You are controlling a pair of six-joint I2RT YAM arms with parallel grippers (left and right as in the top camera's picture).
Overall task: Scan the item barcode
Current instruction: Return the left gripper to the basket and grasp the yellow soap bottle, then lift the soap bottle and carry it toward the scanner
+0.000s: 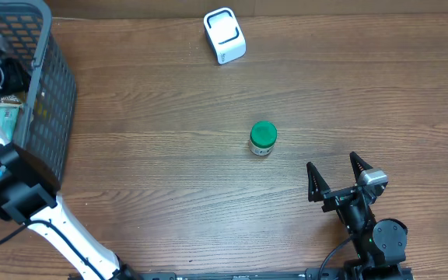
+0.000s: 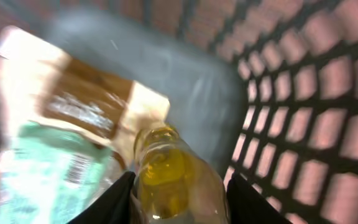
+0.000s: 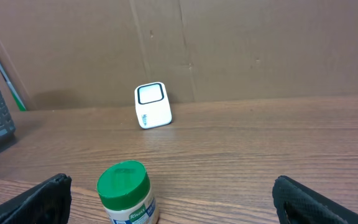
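Left gripper (image 2: 179,190) sits in the basket (image 1: 57,85), jaws pressed on a yellow bottle (image 2: 173,158), right gripper (image 1: 332,163) spread wide; risk: the smooth bottle slips or drags the green packet (image 2: 48,174) on lift.

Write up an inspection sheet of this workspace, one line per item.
Surface: wood-grain table, no marks seen.
Job's things: white scanner at the far edge; green-lidded jar upright mid-table; bottle of yellow liquid in the basket.
Clutter: blurred packets beside the bottle.
Grippers: left gripper in the basket, jaws flanking the bottle, grip unclear; right gripper open, empty.
Cables: black cable by the right arm's base.
Surroundings: cardboard wall behind the table.
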